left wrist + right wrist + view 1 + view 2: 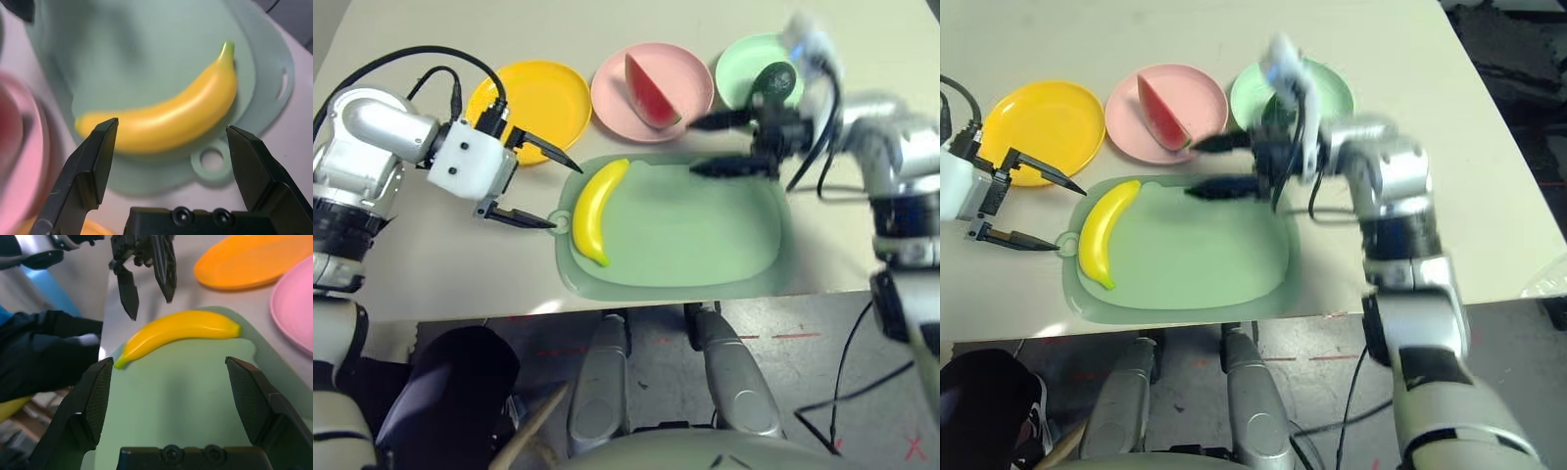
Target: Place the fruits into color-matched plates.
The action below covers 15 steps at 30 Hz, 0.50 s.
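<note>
Now we see the banana (595,209) alone on the mat (705,235); the left end effector (540,186), open and empty, flanks it and must close, then carry it to the yellow plate (533,98).

No text, label, brand or number can be read on any item. Red marks are seen on the floor (783,392) below the worktop's edge: a dashed line and, near the corner, an X-shaped cross (914,448); no wording accompanies them.
</note>
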{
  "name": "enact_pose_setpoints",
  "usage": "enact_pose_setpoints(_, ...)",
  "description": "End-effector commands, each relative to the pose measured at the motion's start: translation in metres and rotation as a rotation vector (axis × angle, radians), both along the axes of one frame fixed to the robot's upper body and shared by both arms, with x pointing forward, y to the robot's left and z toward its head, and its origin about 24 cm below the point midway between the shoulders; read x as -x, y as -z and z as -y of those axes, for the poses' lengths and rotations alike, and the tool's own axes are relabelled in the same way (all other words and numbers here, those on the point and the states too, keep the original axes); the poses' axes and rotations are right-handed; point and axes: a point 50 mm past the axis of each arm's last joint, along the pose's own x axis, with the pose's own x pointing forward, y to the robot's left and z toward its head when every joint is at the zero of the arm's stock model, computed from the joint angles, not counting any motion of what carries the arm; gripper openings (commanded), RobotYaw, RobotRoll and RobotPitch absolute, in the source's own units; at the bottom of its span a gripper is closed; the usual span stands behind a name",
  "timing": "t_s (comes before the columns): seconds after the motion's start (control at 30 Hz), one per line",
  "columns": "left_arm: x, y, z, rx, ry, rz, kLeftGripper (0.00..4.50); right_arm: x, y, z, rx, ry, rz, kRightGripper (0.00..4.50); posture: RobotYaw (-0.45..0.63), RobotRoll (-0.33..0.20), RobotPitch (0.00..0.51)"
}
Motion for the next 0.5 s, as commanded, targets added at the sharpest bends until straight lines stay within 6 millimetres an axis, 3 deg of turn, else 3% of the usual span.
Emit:
enact_pose_setpoints(0.03,0.003,0.002,0.007,-0.043,0.104,0.029,4.50,0.025,0.021,0.000,0.020,0.000,0.128,4.48,-0.05,0.000,0.419)
enact_pose_setpoints(0.23,0.004,0.001,0.023,-0.132,0.247,0.091,4.50,0.032,0.039,0.008,-0.020,0.078,0.215,4.48,-0.04,0.000,0.414)
enact_pose_setpoints(0.5,-0.001,0.010,0.030,-0.348,0.419,0.195,4.50,0.027,0.061,0.016,0.093,0.096,0.353,4.48,-0.03,0.000,0.405)
